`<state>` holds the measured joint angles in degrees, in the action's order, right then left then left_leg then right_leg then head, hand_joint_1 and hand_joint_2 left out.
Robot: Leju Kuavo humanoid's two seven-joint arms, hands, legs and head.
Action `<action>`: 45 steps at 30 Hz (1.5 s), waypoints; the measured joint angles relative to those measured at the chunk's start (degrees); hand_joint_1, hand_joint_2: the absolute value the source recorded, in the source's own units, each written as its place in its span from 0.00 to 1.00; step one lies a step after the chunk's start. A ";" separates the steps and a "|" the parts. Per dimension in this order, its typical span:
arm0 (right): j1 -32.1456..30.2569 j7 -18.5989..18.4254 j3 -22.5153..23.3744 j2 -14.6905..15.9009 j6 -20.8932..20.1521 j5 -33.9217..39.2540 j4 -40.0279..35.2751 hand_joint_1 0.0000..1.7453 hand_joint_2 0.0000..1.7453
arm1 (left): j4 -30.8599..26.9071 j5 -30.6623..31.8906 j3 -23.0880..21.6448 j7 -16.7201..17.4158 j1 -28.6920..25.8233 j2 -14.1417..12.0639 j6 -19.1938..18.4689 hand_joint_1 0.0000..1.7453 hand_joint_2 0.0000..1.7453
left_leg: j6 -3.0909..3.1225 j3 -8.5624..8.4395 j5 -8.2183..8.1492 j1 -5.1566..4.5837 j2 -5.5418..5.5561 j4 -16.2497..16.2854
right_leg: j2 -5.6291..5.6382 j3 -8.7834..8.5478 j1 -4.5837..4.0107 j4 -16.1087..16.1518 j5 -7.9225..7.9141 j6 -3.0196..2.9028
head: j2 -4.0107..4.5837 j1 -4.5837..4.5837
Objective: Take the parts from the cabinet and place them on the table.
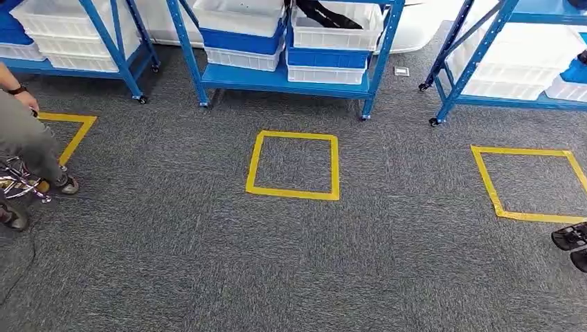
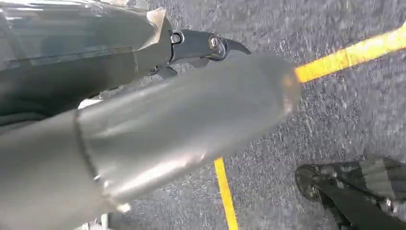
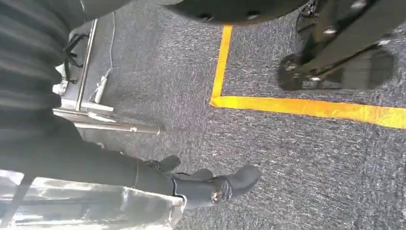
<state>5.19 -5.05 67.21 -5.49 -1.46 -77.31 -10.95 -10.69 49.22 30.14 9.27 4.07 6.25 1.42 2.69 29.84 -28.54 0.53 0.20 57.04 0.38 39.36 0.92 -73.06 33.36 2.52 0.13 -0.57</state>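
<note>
Grey speckled carpet [image 1: 208, 263] fills your head view, marked with three squares of yellow floor tape; the middle yellow tape square [image 1: 293, 165] lies straight ahead of you, just before the central blue steel shelving rack [image 1: 280, 77]. You can read no brand, label or writing anywhere; a small pale plate [image 1: 401, 71] on the floor by that rack is too small to make out.

The rack's lowest shelf carries stacked white and blue plastic bins [image 1: 285, 41], their long sides running across your view. One white bin [image 1: 337, 26] holds a long black object [image 1: 325, 12] lying at a slant; you cannot tell what part it is. More white bins sit on the racks to either side.

Your left hand [image 2: 206, 48] hangs over the carpet, dark fingers [image 2: 230, 45] extended past the grey thumb [image 2: 191, 124], holding nothing that you can see; how far the fingers are spread is not clear. Your right hand [image 3: 210, 184] also hangs low, its dark fingers [image 3: 244, 176] loosely extended and apart, holding nothing.

At the left edge a person in grey trousers [image 1: 28, 142] sits on a chair with a chrome wheeled base [image 1: 21, 183]. Black shoes [image 1: 573, 243] show at the right edge.
</note>
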 joint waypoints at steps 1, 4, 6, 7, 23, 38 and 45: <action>0.00 0.00 0.00 0.04 0.00 0.00 0.00 0.00 1.00 | 0.00 0.00 0.00 0.00 -0.06 0.09 0.00 0.00 0.00 | -0.15 -0.60 -0.42 0.04 0.06 0.01 | -0.02 -1.42 0.03 4.28 -2.73 0.62 | 0.00 0.13; 0.11 0.00 0.00 0.07 0.02 0.00 0.00 0.00 1.00 | 0.02 0.00 0.02 0.00 0.00 0.15 -0.02 0.00 0.00 | -1.28 -1.42 -2.22 -0.62 0.15 0.25 | -0.55 -5.62 -0.13 14.46 -7.33 0.15 | 0.00 0.35; 0.32 0.02 -0.02 0.07 0.00 0.02 0.00 0.00 1.00 | 0.00 0.00 0.02 0.00 0.12 0.15 -0.02 0.00 0.00 | -1.67 -1.73 -2.57 -0.42 0.04 -0.01 | -0.34 -5.72 -0.25 14.36 -6.96 -1.37 | 0.00 0.02; 0.26 0.00 -0.02 0.07 0.00 0.02 0.00 0.00 1.00 | 0.00 0.00 0.02 0.00 0.15 0.15 -0.02 0.00 0.00 | -1.87 -1.84 -2.64 -0.25 -0.05 -0.16 | -0.29 -5.70 -0.44 14.36 -6.79 -1.79 | 0.00 -0.02; 0.37 0.07 -0.09 -0.20 0.07 0.00 0.02 0.00 1.00 | 0.00 0.59 0.48 -0.24 0.05 0.09 0.09 0.00 0.00 | -0.79 3.51 1.05 -0.82 0.03 1.36 | 0.28 -10.16 -0.41 15.56 -2.74 -1.49 | 0.00 -0.59; 0.24 0.13 -0.13 0.11 0.39 0.00 0.00 0.00 1.00 | 0.00 0.76 0.74 -0.28 0.24 0.46 0.20 0.00 0.00 | -1.57 -2.99 -3.50 -0.44 0.24 -0.41 | -0.23 -6.16 -0.48 14.42 -6.42 -1.69 | 0.00 -0.26; 0.34 0.11 -0.15 0.02 0.33 0.00 0.00 0.00 1.00 | 0.00 0.92 0.79 -0.20 0.26 0.42 0.20 0.00 0.00 | -3.21 9.52 -8.93 0.23 0.00 18.99 | -0.17 -8.47 0.19 14.97 -4.76 -3.81 | 0.00 -0.66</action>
<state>5.53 -4.94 67.06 -5.46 -1.14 -77.31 -10.95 -10.69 50.14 30.93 9.07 4.33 6.67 1.62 -0.53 39.36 -37.48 0.76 0.21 76.03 0.21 30.88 1.10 -58.09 28.60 -1.29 0.13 -1.23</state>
